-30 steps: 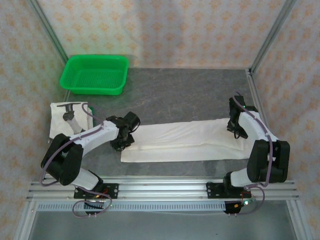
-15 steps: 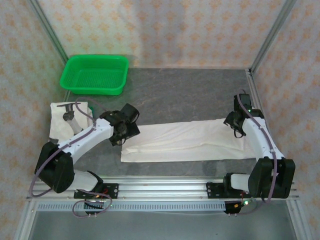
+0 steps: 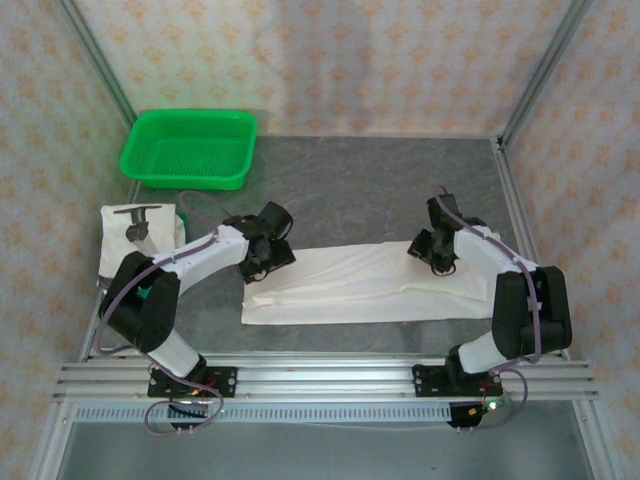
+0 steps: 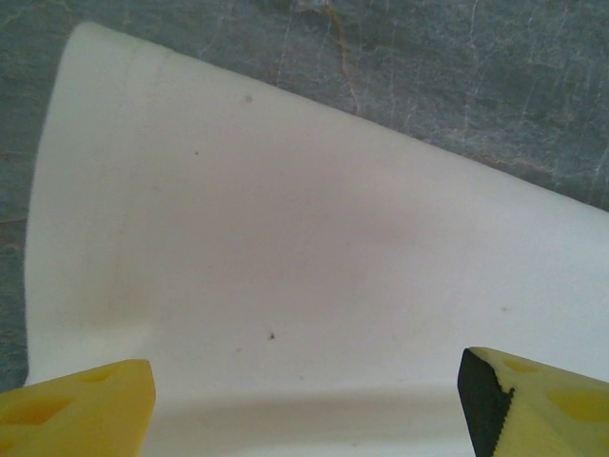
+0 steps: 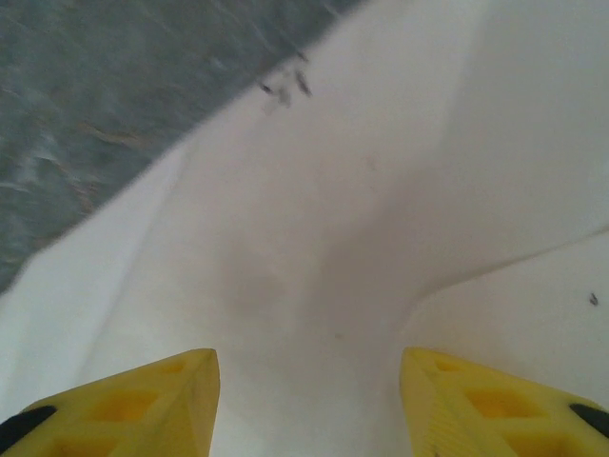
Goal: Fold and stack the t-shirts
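Both angled inward over the flat t-shirt (image 3: 370, 285), the left fingers (image 4: 76, 405) gape wide and the right fingers (image 5: 143, 400) are part open, holding nothing.

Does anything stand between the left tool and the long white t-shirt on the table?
Nothing visible does. The left tool is open right over the t-shirt, with bare cloth between its fingers.

Both arms (image 3: 190, 262) bend inward from the bottom of the top view, the left gripper (image 3: 258, 264) left of centre and the right gripper (image 3: 432, 252) right of centre, each pointing down the left one's yellow fingers (image 4: 76, 409) spread wide apart, the right one's only partly.
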Controlling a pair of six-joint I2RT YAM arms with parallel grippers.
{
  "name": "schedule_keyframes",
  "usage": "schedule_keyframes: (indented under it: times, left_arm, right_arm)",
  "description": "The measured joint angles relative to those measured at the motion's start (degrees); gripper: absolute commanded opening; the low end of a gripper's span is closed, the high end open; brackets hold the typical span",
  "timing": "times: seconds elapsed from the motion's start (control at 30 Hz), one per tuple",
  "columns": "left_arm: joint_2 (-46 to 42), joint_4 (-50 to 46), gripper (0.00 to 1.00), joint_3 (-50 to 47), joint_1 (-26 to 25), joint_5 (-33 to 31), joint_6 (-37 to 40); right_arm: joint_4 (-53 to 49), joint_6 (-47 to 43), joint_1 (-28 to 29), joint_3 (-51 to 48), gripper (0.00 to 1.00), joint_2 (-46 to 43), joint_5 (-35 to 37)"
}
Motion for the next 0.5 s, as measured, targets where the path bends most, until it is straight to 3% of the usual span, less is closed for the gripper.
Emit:
schedule_keyframes:
  times: [0.33, 0.5]
  left_arm:
    - [-1.1, 1.0, 0.83, -7.1, 0.0, 1.5, 0.1]
    - [-4.1, 1.0, 0.83, -8.8, 0.0, 1.7, 0.5]
  right_arm:
    - [-4.9, 3.8, -0.4, -9.2, 0.53, -12.5, 0.7]
    - [-10.0, 6.6, -0.4, -13.8, 0.38, -21.8, 0.5]
